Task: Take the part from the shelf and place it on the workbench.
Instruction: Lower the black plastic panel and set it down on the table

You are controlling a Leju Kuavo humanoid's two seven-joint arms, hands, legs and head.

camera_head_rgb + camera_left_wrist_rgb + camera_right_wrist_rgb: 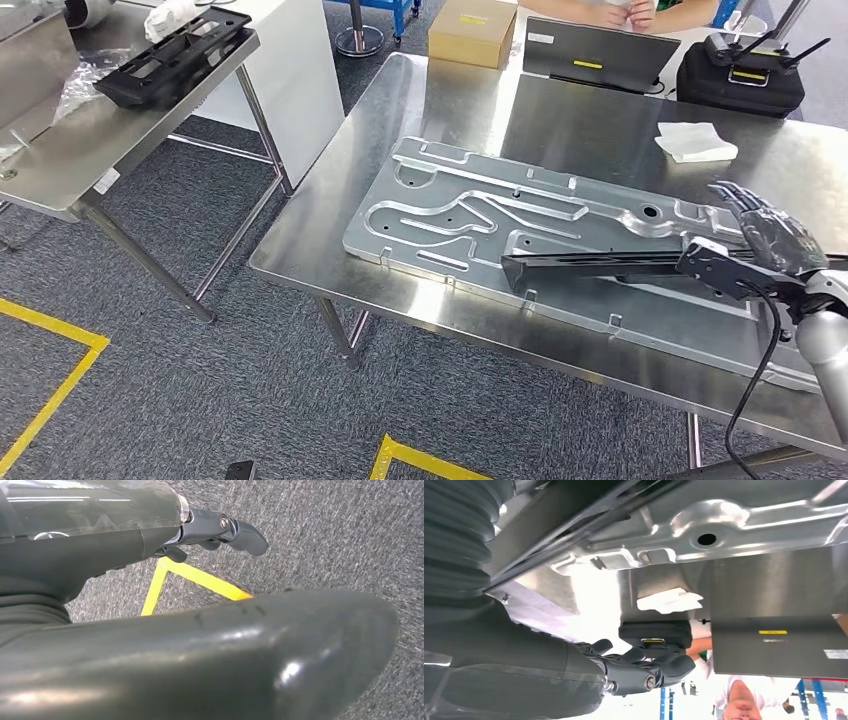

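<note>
A long black part (pixel 590 267) is tipped up on its edge over the big grey metal plate (pixel 450 215) on the steel workbench (pixel 330 240). My right hand (pixel 765 230) hovers over the plate at the part's right end, fingers stretched forward and apart, holding nothing. In the right wrist view the part (pixel 574 510) runs past behind the hand (pixel 644 672), beside the plate (pixel 724 525). My left hand (pixel 215 527) hangs over the grey carpet, empty with its fingers loosely extended.
At the bench's far edge are a cardboard box (pixel 472 30), a grey laptop (pixel 598 52), a black case (pixel 742 75) and a white cloth (pixel 696 142); a person (pixel 640 10) sits behind. A second steel table (pixel 80 140) on the left carries another black part (pixel 172 55).
</note>
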